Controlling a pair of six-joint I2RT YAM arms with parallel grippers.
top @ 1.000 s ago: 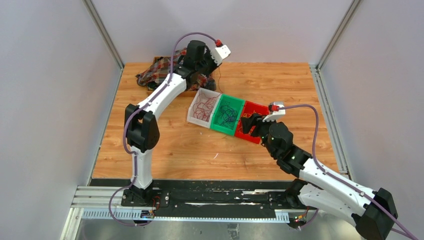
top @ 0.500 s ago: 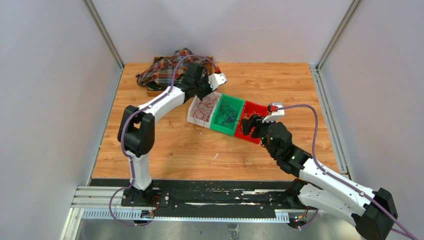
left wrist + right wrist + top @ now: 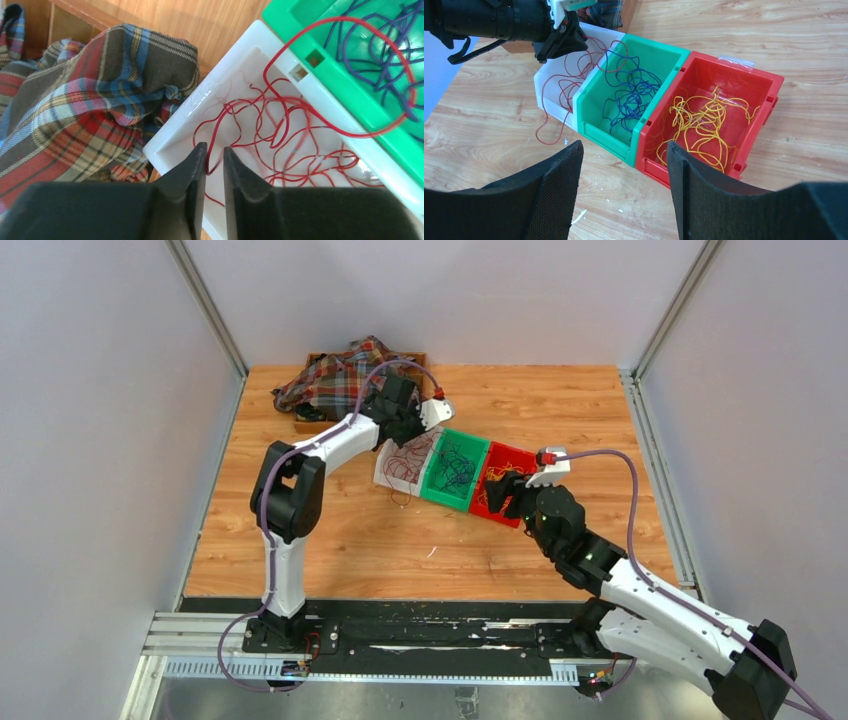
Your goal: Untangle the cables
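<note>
Three joined bins hold the cables. Red cables (image 3: pixel 280 135) fill the white bin (image 3: pixel 170 137), blue ones (image 3: pixel 631 97) the green bin (image 3: pixel 599 132), yellow ones (image 3: pixel 704 122) the red bin (image 3: pixel 769 95). One red loop (image 3: pixel 400 65) reaches over the green bin. Another red loop (image 3: pixel 546 135) trails onto the table. My left gripper (image 3: pixel 214 150) hangs at the white bin's far corner, jaws a narrow slit apart, a red strand running loosely between them. My right gripper (image 3: pixel 624 147) is open and empty, just in front of the red and green bins.
A plaid cloth (image 3: pixel 335 380) lies heaped over a wooden box (image 3: pixel 65 20) behind the white bin, touching its corner. Small white scraps (image 3: pixel 578 216) dot the wooden table. Grey walls close in on the left, back and right.
The left arm swung from above the plaid cloth down to the white bin, dragging a red strand along, and its jaws parted slightly. The right arm stayed put.
</note>
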